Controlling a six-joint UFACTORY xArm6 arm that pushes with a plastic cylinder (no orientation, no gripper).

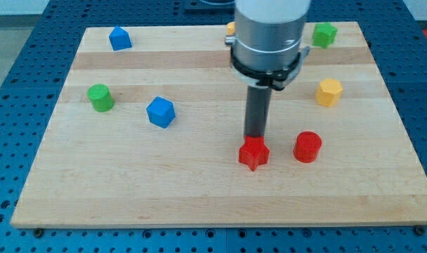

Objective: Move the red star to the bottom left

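The red star [253, 154] lies on the wooden board [129, 190], right of centre and toward the view's bottom. My tip [255, 136] stands right at the star's top edge, touching it or nearly so, on the side toward the view's top. The rod rises straight up into the silver arm body. A red cylinder [307, 147] stands just to the star's right, apart from it.
A blue block [161, 112] sits left of centre, a green cylinder [100, 97] at the left, a blue block [120, 38] at the top left. A yellow block [329, 92] sits at the right, a green block [324, 34] at the top right. Another yellow block [230, 29] is partly hidden behind the arm.
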